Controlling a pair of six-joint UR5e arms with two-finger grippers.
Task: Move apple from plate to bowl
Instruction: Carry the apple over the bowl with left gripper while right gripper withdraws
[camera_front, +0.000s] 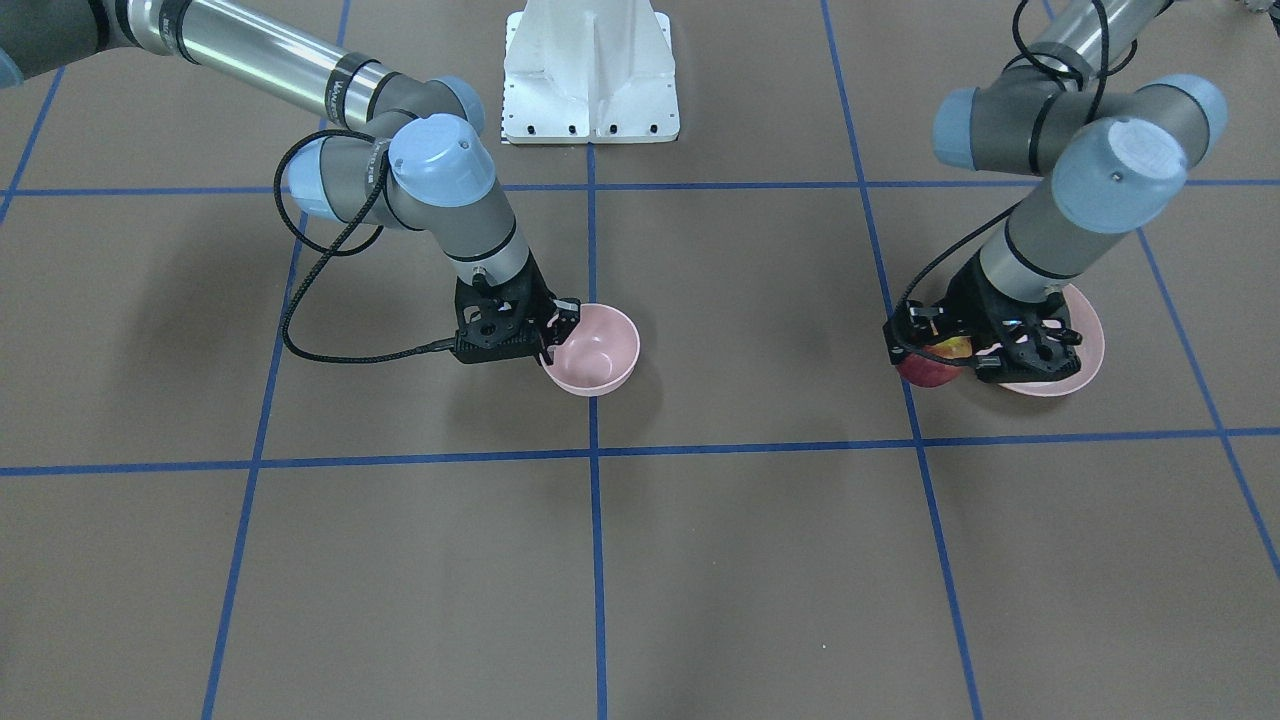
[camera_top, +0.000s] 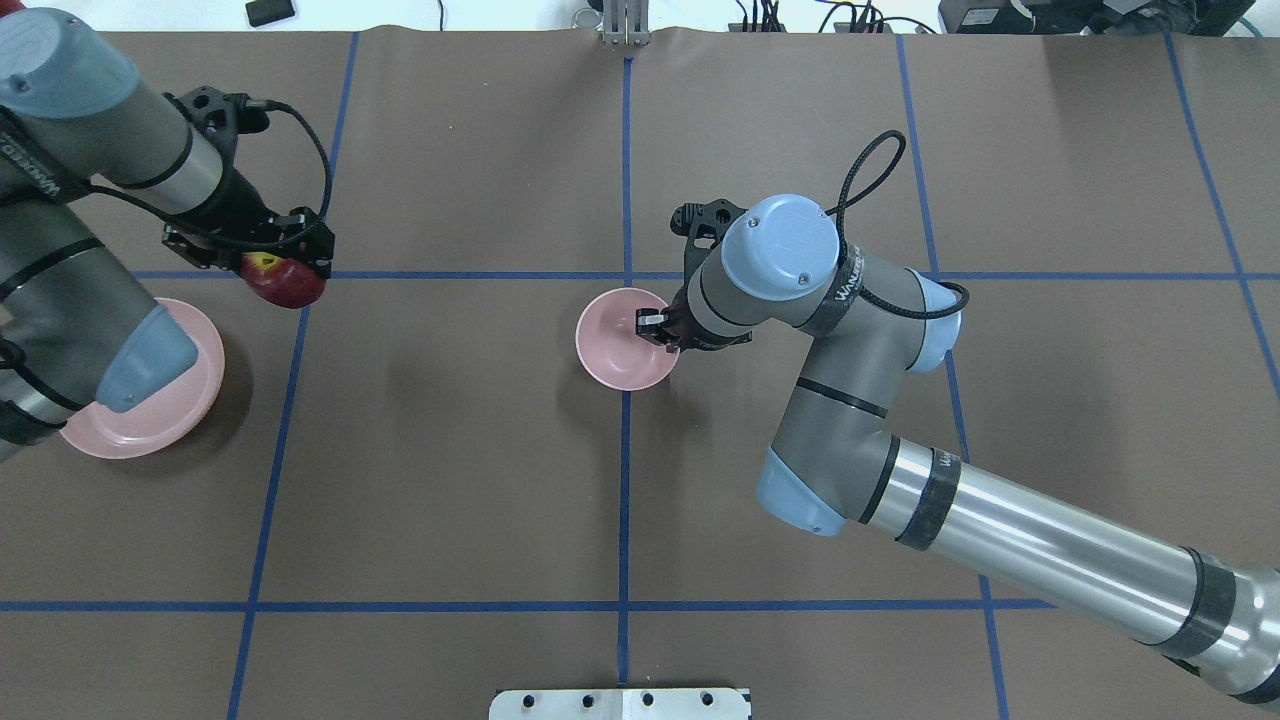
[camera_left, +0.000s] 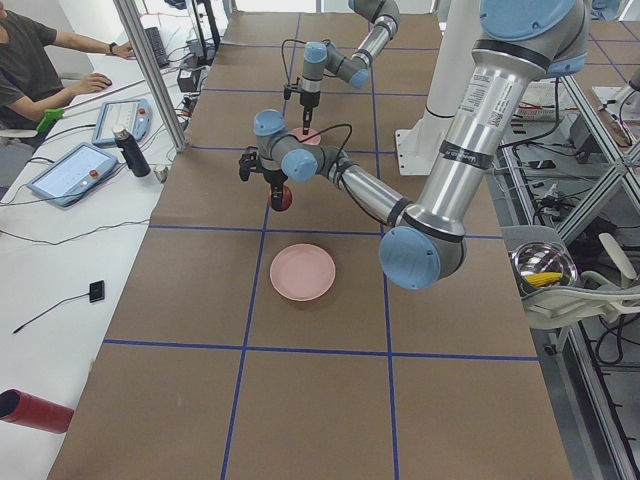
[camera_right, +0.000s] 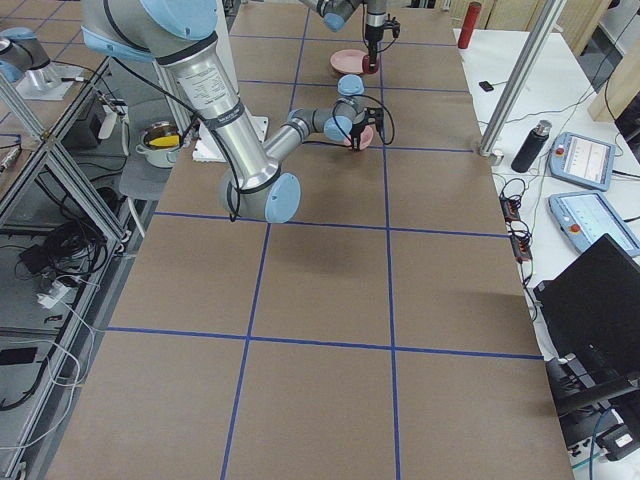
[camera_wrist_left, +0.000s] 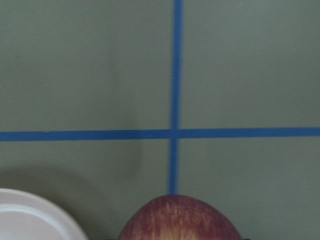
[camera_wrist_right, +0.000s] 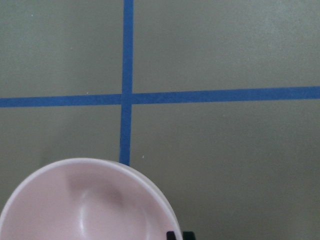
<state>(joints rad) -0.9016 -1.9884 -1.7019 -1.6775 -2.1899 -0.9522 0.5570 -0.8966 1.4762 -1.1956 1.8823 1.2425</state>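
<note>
The dark red apple (camera_top: 286, 282) is in my left gripper (camera_top: 283, 268), which is shut on it and holds it above the table, off the far right side of the wide pink plate (camera_top: 190, 400). In the front view the apple (camera_front: 932, 364) hangs beside the plate (camera_front: 1088, 352). The left wrist view shows the apple's top (camera_wrist_left: 180, 220) and the plate's edge (camera_wrist_left: 30, 217). The small deep pink bowl (camera_top: 615, 345) stands at the table's middle and holds nothing. My right gripper (camera_top: 655, 325) is shut on the bowl's rim (camera_wrist_right: 85, 205).
Blue tape lines grid the brown table. The white robot base (camera_front: 590, 70) stands at the robot's side of the table. In the exterior left view an operator (camera_left: 30, 70) sits at a side desk with tablets and a bottle (camera_left: 130, 152).
</note>
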